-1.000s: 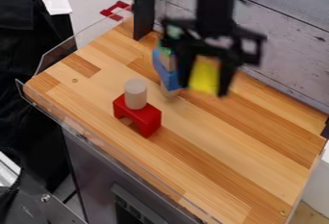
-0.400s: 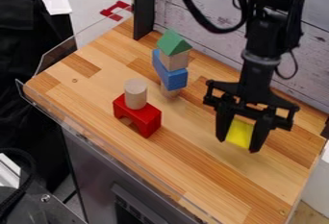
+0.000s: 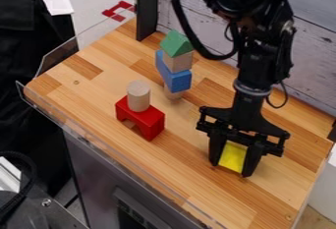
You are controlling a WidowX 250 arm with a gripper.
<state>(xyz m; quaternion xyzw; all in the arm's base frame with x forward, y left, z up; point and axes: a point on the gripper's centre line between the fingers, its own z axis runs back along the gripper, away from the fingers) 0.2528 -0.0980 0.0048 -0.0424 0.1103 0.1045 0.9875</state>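
The black gripper (image 3: 231, 169) is low over the right part of the wooden table, shut on a yellow block (image 3: 233, 157) held between its two fingers. To the left of it stands a red arch block (image 3: 150, 123) with a plain wooden cylinder (image 3: 138, 96) upright on top. Behind these is a stack: a blue block (image 3: 174, 75) rests on a wooden piece (image 3: 173, 93), a natural wood block (image 3: 178, 62) sits on the blue one, and a green triangular block (image 3: 176, 43) tops it.
The wooden table (image 3: 190, 147) has a clear plastic rim (image 3: 75, 51) along its left side. A black post (image 3: 147, 9) and a grey plank wall (image 3: 315, 51) stand behind. A red bracket (image 3: 118, 11) is clipped at the back left corner.
From over the stack, the gripper has moved right and toward the front, then lower and slightly left, carrying the yellow block. The stack and red arch have stayed put.
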